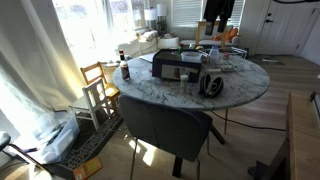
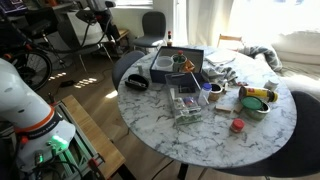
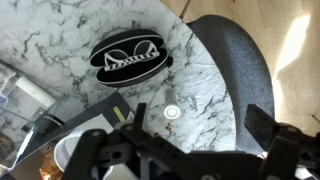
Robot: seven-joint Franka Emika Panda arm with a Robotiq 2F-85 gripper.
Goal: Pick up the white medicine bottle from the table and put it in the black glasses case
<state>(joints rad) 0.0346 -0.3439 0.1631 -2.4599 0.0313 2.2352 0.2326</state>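
Shows, in the wrist view, the gripper point(image 3: 185, 150) poised above the table point(image 3: 45, 28), looking straight down. Holds nothing: jaws spread wide, one finger point(image 3: 268, 125) at lower right and its twin at lower left, with bare marble between. Sets the bottle point(image 3: 172, 113) upright on the marble, seen cap-first from above as a small white disc. Places it just below the case point(image 3: 130, 57) in the picture, near but not touching. Presents the case as a black oval with a pale, line-marked middle, lying close to the table's rim beside a grey chair point(image 3: 238, 60). Puts a corner of the dark box point(image 3: 60, 125) just left of the bottle. Repeats the case point(image 1: 210, 83) in an exterior view, at the near rim behind the chair point(image 1: 165, 125). Repeats the case point(image 2: 136, 83) at the rim, beside the box point(image 2: 178, 62), in an exterior view. Leaves the bottle small but visible in an exterior view.
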